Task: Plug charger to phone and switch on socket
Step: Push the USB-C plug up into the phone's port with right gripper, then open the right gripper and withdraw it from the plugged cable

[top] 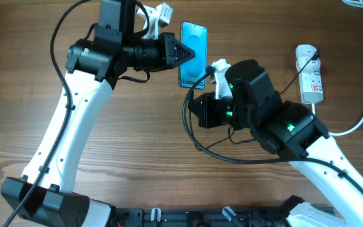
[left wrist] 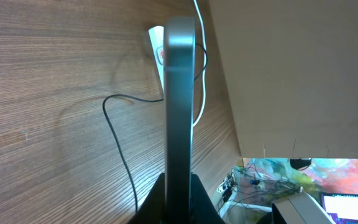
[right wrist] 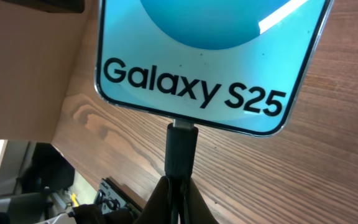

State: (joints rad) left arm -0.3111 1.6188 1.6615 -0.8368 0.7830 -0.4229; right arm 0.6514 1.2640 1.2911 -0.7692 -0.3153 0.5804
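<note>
While the right tool (right wrist: 179,194) pinches the charger (right wrist: 182,146) by its dark plug, the plug's tip meets the lower edge of the phone (right wrist: 210,56), which lies at the tool's 12 o'clock. Whether the plug is fully seated cannot be told. From overhead, the left tool (top: 188,54) reaches in from the phone's 9 o'clock and is clamped across its front and back, screen facing up. At the right tool's 3 o'clock, well apart, the socket (top: 310,75) lies on the table (top: 30,94) with a white plug (top: 314,54) at its 12 o'clock end.
</note>
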